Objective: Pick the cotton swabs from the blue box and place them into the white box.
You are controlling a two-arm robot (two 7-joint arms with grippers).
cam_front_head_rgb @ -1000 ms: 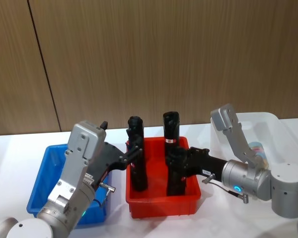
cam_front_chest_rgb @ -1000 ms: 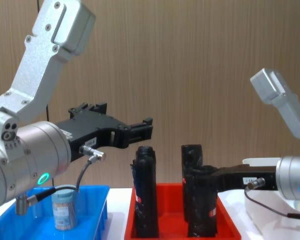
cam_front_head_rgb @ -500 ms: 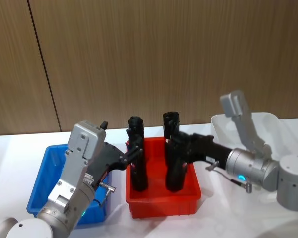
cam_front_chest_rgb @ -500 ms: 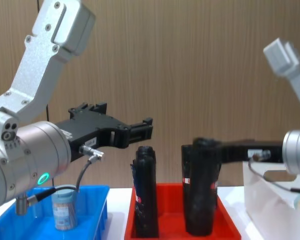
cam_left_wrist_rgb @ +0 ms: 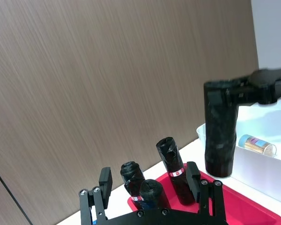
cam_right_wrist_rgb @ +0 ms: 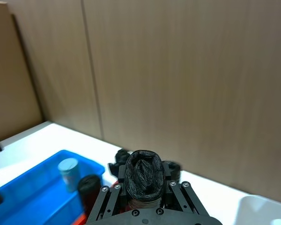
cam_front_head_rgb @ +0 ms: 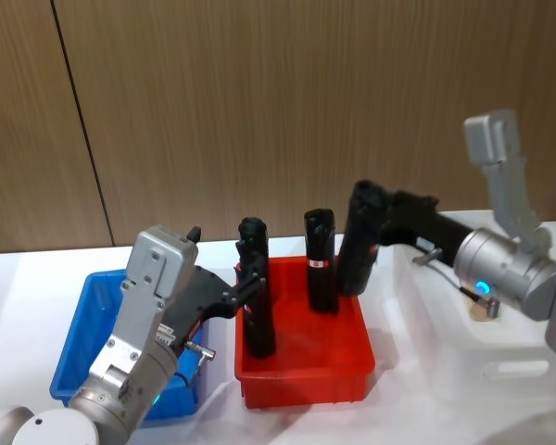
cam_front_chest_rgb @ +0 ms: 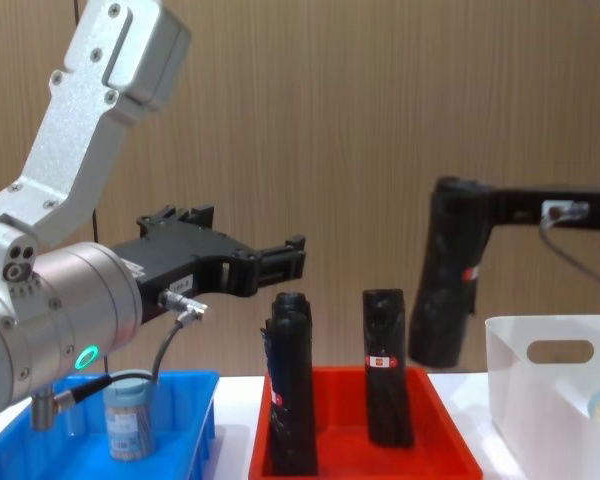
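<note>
Nearest, the left end effector [cam_front_chest_rgb: 280, 262] is held released above the blue box [cam_front_chest_rgb: 195, 405], where one jar of cotton swabs [cam_front_chest_rgb: 128, 415] stands upright. Beyond, black rolls [cam_front_head_rgb: 257, 301] are seen upright in the red tray [cam_front_head_rgb: 306, 385]. Farther right, a black roll [cam_front_head_rgb: 360, 238] is clamped in the right end effector [cam_front_head_rgb: 382, 222], lifted toward the white box [cam_front_head_rgb: 500, 357], which already holds a swab jar [cam_left_wrist_rgb: 257, 145].

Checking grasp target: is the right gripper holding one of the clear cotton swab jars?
No: the right gripper is shut on a tall black roll, lifted above the red tray beside the white box.
</note>
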